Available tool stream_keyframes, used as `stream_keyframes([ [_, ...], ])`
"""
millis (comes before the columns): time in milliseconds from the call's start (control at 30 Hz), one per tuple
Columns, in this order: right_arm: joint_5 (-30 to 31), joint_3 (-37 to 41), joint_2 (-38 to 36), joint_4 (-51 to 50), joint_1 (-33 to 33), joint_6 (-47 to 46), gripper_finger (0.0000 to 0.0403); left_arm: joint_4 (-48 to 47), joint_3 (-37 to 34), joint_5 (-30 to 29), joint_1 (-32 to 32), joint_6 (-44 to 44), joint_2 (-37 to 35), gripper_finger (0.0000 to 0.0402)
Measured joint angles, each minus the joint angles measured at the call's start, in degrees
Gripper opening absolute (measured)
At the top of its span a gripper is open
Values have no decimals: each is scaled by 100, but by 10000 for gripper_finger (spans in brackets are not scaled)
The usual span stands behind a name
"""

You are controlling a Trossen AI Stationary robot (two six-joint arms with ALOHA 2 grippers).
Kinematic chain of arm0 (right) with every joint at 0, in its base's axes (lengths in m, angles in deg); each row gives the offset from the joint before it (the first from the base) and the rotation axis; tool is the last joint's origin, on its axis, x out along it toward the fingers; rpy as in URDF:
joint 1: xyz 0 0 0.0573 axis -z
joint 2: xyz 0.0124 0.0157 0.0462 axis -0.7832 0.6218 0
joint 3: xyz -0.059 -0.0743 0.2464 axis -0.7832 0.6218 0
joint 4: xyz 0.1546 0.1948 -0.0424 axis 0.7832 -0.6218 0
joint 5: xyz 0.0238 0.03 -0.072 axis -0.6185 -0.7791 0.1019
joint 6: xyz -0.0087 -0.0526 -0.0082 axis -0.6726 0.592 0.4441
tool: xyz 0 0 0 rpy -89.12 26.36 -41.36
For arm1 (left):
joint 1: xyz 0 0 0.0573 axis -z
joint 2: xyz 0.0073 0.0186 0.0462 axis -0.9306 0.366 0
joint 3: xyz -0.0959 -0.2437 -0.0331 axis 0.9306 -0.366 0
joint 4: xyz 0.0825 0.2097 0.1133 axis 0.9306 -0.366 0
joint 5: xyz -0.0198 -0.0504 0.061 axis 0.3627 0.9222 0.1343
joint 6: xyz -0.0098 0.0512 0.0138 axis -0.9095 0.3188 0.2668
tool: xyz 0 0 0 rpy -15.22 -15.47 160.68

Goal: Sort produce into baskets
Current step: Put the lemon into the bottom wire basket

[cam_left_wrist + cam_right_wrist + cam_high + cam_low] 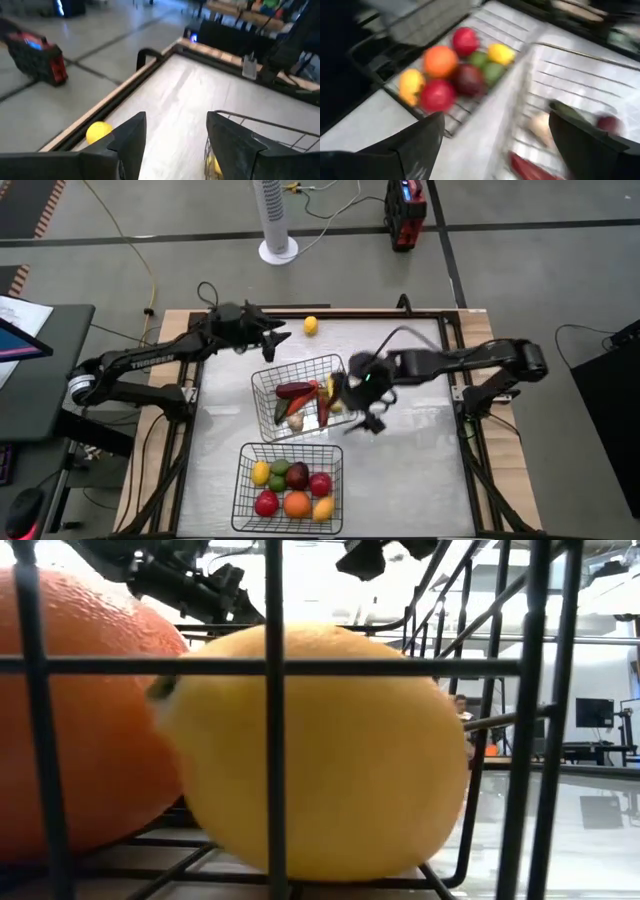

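Right pincer (372,412) spread, empty, above right edge of vegetable basket (268,383) at bench (420,470) middle. Left pincer (270,345) half spread, empty, near lone lemon (311,325) by far bench edge. Fruit basket (245,490) at near edge, holding apples, orange, lemons, limes.

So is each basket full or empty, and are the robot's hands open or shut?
Near basket: upright, holds round fruit.
Far basket: upright, holds vegetables.
Loose lemon: on the table, outside both baskets.
Left hand: open, empty, near the lemon.
Right hand: open, empty, over the far basket's edge.
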Motion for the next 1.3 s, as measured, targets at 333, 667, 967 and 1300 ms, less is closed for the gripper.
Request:
stream_keyframes([
  [333, 169, 1287, -901, 1397, 1543, -1277, 380, -2814, 2374, 952, -1139, 404, 1839, 165],
  [667, 650, 1718, -1096, 1435, 1897, -1698, 380, -3622, 3550, 1209, -1325, -564, 3424, 197],
  [967, 669, 1923, -1099, 1512, 1904, -1712, 380, -4844, 4810, 214, -1034, -79, 3723, 215],
  [1300, 628, 2518, -1103, 2258, 2750, -1426, 380, -4133, 4367, 20, -985, 931, 2908, 215],
])
